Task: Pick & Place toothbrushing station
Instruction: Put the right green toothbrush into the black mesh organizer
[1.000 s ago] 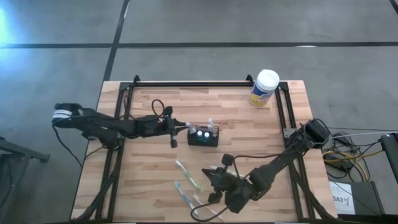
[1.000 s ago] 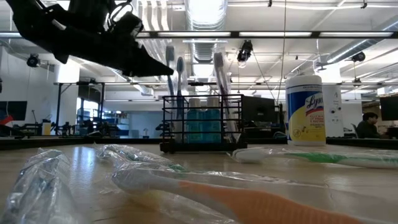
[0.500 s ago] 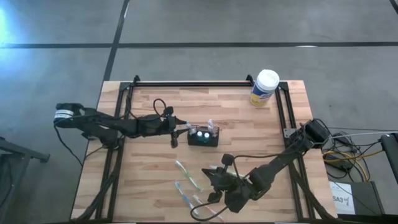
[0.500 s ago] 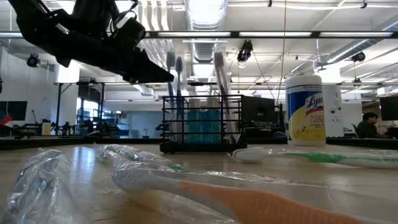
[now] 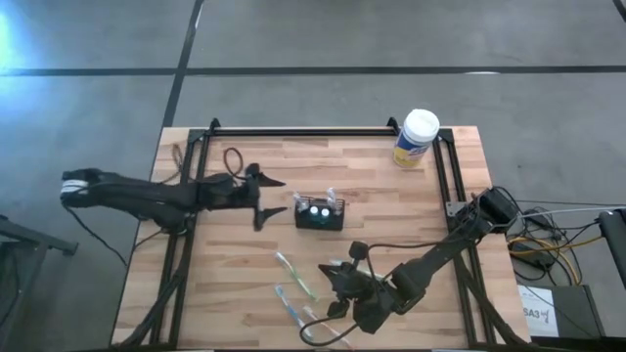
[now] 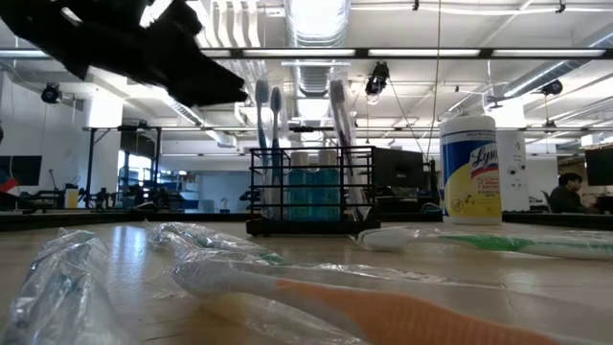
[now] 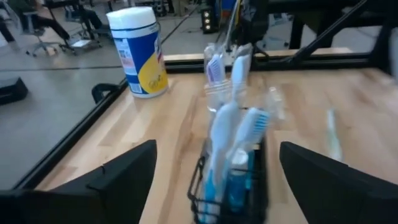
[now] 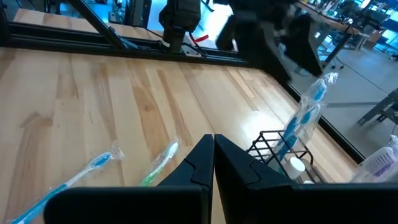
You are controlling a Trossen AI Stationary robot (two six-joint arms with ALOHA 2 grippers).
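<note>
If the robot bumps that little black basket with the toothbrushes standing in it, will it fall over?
Probably not easily. The black wire basket sits flat and low on the table, so it would likely slide. It looks light, being mostly open mesh. The toothbrushes stand much taller than its walls, so a hard knock could tip it or make them lean.

Grey concrete floor (image 5: 313, 39), ceiling ducts (image 6: 316, 19)

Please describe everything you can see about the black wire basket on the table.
The black wire basket is small, rectangular and low-walled, made of thin dark mesh. It stands upright near the middle of the wooden table. Toothbrushes stand in it, rising well above its rim, beside blue tubes. The open left gripper is apart from it; nothing grips it.
</note>
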